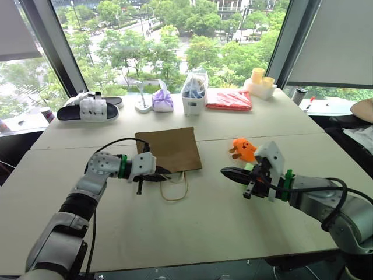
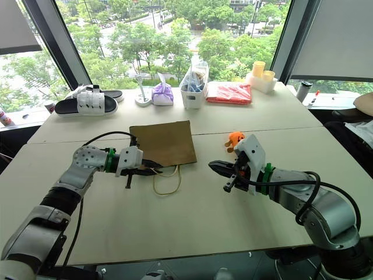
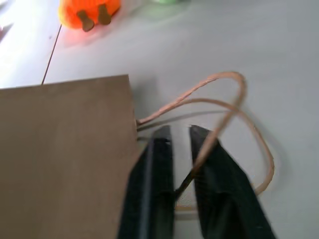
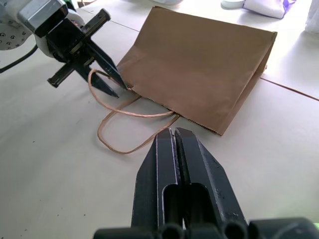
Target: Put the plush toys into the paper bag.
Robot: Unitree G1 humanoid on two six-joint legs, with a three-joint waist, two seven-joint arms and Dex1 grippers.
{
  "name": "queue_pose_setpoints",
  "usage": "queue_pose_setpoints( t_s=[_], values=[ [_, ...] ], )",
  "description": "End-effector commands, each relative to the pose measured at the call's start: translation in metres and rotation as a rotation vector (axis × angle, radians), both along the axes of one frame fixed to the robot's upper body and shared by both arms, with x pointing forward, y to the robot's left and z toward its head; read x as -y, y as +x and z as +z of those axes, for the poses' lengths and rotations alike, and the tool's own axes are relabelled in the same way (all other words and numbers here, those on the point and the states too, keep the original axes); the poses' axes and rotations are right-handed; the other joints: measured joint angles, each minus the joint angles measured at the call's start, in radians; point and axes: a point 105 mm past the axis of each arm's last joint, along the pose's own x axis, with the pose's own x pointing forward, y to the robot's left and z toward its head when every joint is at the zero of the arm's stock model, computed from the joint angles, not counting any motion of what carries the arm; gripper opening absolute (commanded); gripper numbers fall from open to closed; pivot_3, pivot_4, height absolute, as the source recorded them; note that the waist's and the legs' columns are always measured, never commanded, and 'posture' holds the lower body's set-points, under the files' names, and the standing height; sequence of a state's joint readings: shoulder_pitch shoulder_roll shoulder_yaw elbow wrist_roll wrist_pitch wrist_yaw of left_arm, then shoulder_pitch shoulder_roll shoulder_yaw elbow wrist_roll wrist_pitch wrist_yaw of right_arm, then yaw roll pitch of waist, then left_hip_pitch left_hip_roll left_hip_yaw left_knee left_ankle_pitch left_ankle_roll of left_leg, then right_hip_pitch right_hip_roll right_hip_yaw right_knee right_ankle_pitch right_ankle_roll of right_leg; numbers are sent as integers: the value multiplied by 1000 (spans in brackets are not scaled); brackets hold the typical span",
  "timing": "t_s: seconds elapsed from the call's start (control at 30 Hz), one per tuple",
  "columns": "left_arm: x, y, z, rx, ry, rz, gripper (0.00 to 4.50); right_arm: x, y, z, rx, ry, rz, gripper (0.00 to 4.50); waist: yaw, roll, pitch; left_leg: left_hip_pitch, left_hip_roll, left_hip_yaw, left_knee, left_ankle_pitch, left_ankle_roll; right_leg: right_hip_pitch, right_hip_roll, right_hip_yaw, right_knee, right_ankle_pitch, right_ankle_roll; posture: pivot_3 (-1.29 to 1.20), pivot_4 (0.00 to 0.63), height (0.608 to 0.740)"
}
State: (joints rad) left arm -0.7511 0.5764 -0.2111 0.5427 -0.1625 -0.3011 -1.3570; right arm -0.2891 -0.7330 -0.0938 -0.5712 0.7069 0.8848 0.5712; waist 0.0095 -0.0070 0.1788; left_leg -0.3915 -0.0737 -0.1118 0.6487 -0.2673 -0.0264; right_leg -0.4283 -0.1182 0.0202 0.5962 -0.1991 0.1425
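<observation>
2 cord handles (image 1: 175, 189) meet left claw (image 1: 164, 174) beside flat paper bag (image 1: 169, 149).

I saw the paper bag (image 1: 169, 149) lying flat on the tabletop (image 1: 192, 227), its cord handles (image 1: 175, 188) trailing toward me. My left hand (image 1: 156, 175) sat at the bag's near left corner, by the handles. The plush toy (image 1: 243, 149) lay right of the bag, just behind my right hand (image 1: 228, 171). Sandals (image 1: 88, 108), a pouch (image 1: 162, 101) and a container (image 1: 194, 93) lined the far edge.
</observation>
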Motion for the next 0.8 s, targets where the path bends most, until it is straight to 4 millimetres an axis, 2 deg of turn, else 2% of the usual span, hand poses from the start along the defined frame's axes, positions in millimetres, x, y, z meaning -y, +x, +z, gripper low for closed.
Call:
queue_pose_setpoints(
  t_s=[0.03, 0.17, 0.27, 0.4, 0.6, 0.7, 0.8],
  values=[
    [6, 1, 34, 40, -82, -18, 36, -3, -3, 4, 47, -7, -10, 0, 0, 0, 0, 0, 0, 0, 0, 0, 0, 0, 0, 0, 0, 0, 0, 0, 150, 740],
    [19, 1, 68, -6, -197, -27, 36, -13, -2, -11, 40, -23, -22, 0, 0, 0, 0, 0, 0, -1, 1, 0, 0, 0, 0, 0, 1, 0, 0, 0, 150, 740],
    [33, -6, 97, -43, -277, -64, 36, -38, 10, -20, 38, 18, -68, 0, -8, -1, 0, 0, 0, -1, 2, 0, 0, 0, 1, 0, 2, 0, 0, 0, 150, 740],
    [37, -13, 103, -86, -283, -73, 36, -61, 30, -26, 48, 43, -117, 0, -31, 0, 0, 1, 0, -2, 1, 0, 0, 0, 1, 0, 3, 0, 0, 0, 150, 740],
    [40, -24, 110, -129, -311, -86, 36, -84, 63, -30, 51, 70, -150, 0, -30, 0, 0, 1, 0, -2, 0, 1, -1, -1, 2, 0, 4, 0, 0, 0, 150, 740],
    [41, -26, 121, -131, -363, -74, 36, -94, 76, -48, 35, 6, -139, 0, -27, 0, 0, 1, 0, -2, 0, 1, -1, -1, 2, 0, 3, 0, 0, 0, 150, 740],
    [39, -20, 143, -123, -475, -16, 36, -101, 81, -70, -29, -5, -128, 0, -27, 0, 0, 1, 0, -2, 0, 1, -1, -1, 2, 0, 3, 0, 0, 0, 150, 740]
  ],
)
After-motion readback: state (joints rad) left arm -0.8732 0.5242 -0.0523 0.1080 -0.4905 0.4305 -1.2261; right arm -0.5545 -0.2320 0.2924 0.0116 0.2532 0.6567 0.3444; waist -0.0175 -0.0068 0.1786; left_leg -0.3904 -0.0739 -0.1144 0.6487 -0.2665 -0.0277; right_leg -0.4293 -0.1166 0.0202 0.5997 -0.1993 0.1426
